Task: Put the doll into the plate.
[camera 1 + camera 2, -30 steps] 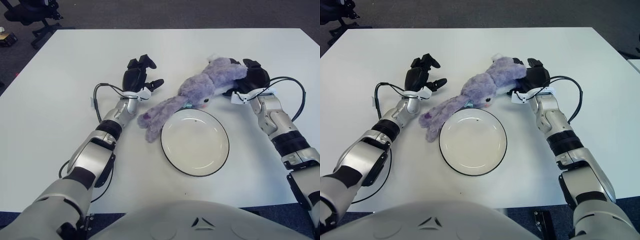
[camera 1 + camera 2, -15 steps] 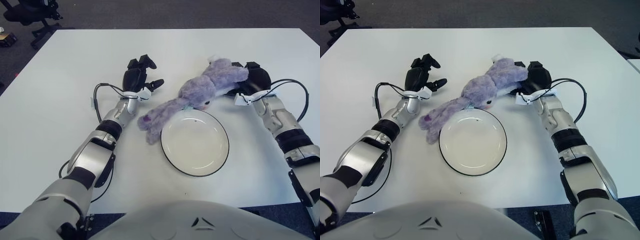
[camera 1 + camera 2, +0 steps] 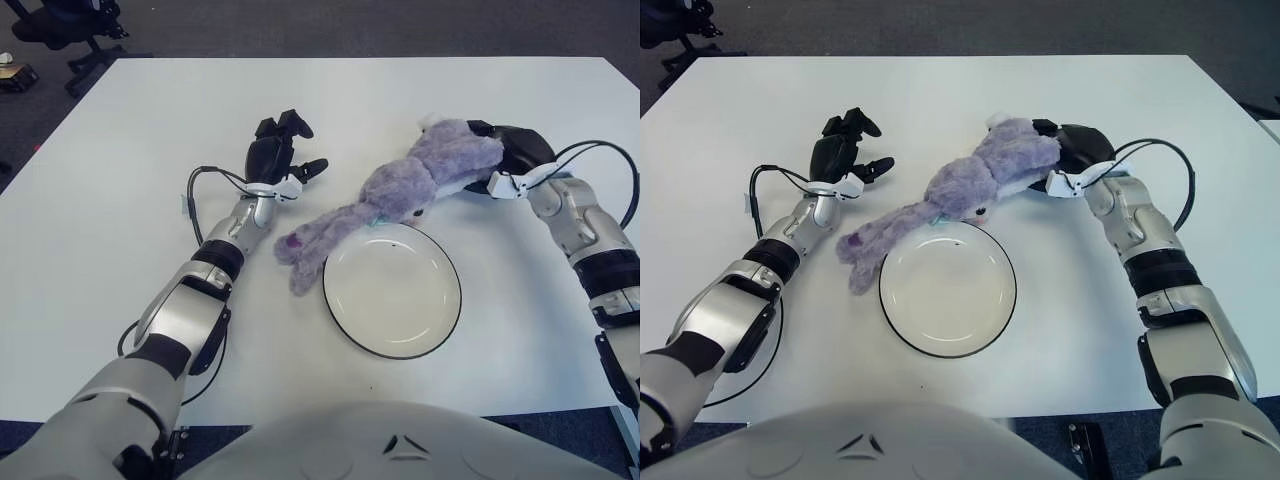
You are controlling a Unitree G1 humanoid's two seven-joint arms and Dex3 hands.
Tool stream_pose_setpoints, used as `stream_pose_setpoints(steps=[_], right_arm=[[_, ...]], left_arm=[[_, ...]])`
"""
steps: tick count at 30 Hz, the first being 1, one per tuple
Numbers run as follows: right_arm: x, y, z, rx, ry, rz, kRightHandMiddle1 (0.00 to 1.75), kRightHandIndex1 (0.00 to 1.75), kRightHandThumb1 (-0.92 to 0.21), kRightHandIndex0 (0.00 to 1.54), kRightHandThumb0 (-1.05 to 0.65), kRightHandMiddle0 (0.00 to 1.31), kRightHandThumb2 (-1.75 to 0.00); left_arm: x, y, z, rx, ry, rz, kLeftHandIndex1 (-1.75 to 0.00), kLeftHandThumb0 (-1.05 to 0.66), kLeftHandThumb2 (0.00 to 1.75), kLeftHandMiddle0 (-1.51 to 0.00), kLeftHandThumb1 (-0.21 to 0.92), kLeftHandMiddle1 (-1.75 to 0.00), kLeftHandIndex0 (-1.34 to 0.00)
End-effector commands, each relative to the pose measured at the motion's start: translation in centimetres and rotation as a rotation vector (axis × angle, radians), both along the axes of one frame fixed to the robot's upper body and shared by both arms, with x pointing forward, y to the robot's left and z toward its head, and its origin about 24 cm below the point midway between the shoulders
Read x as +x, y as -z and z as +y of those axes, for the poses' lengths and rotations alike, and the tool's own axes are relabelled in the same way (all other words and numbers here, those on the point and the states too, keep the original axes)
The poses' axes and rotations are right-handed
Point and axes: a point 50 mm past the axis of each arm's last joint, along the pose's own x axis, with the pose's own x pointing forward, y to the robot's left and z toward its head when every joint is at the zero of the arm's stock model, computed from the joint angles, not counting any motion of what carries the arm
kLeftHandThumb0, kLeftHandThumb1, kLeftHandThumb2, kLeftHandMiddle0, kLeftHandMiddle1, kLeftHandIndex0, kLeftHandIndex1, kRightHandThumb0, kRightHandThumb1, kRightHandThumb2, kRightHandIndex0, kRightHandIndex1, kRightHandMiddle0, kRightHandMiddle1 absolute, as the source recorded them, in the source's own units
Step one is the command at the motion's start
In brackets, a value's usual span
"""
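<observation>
As the right hand [image 3: 512, 152] grips the purple doll [image 3: 400, 195] beside the plate [image 3: 392, 290], lifting its trailing ears clear of the rim looks wise, while the left hand [image 3: 277, 158] shows open nearby.

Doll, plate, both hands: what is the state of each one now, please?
Purple plush doll: held at one end, not in the plate.
Plate: empty, flat on the white table.
Right hand: shut on the doll.
Left hand: open, left of the doll.

No words, numbers or brand marks can be read anywhere — only a small triangular emblem on the robot's chest [image 3: 404, 445], at the bottom edge, and it carries no legible lettering.
</observation>
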Motion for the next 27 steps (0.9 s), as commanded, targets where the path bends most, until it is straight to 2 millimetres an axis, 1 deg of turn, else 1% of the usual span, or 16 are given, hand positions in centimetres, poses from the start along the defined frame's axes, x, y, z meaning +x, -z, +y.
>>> stream_pose_setpoints(steps=[1,9,10,11,12,15,19,27], right_arm=[[0.5,-1.5,-0.6,-0.056,0.003,0.001,1.75,1.75,-0.44,0.51,0.42,0.73,-1.15],[1.2,-3.1,-0.7,-0.106,0.004,0.024,1.75,1.75,-0.4,0.54,0.44,0.78,-1.2],[1.3,-3.1,-0.7,-0.112,0.005,0.027,1.75,1.75,-0.44,0.63,0.33,0.8,-1.11],[1.3,-3.2,-0.7,-0.12,0.008,0.032,1.75,1.75,-0.53,0.77,0.16,0.81,-0.91],[1.4,-3.3,-0.7,-0.129,0.013,0.037,1.75,1.75,-0.61,0.86,0.06,0.83,-0.75],[1.5,-3.4,-0.7,-0.139,0.018,0.043,1.75,1.75,-0.7,0.97,-0.07,0.85,-0.55],[1.5,-3.5,-0.6,-0.148,0.024,0.047,1.75,1.75,-0.73,1.03,-0.12,0.86,-0.48],[1.9,-3.2,-0.5,-0.165,0.042,0.046,1.75,1.75,-0.74,1.05,-0.14,0.87,-0.46]], left_arm=[[0.0,0.2,0.1,0.006,-0.007,0.009,-1.75,0.0,0.46,-0.26,0.92,-1.5,-0.17],[0.0,0.2,0.0,0.003,-0.008,0.008,-1.75,0.0,0.46,-0.26,0.92,-1.49,-0.18],[0.0,0.2,0.0,0.003,-0.008,0.008,-1.75,0.0,0.46,-0.26,0.92,-1.49,-0.18],[0.0,0.1,0.0,0.002,-0.008,0.008,-1.75,0.0,0.46,-0.26,0.92,-1.49,-0.18],[0.0,0.1,-0.1,0.002,-0.009,0.007,-1.75,0.0,0.46,-0.26,0.92,-1.49,-0.18],[0.0,0.1,-0.1,0.002,-0.009,0.007,-1.75,0.0,0.46,-0.26,0.92,-1.49,-0.18],[-0.1,0.1,-0.1,0.001,-0.01,0.005,-1.75,0.0,0.46,-0.26,0.92,-1.5,-0.18],[-0.1,0.1,-0.1,0.001,-0.013,0.002,-1.75,0.0,0.46,-0.26,0.92,-1.5,-0.18]])
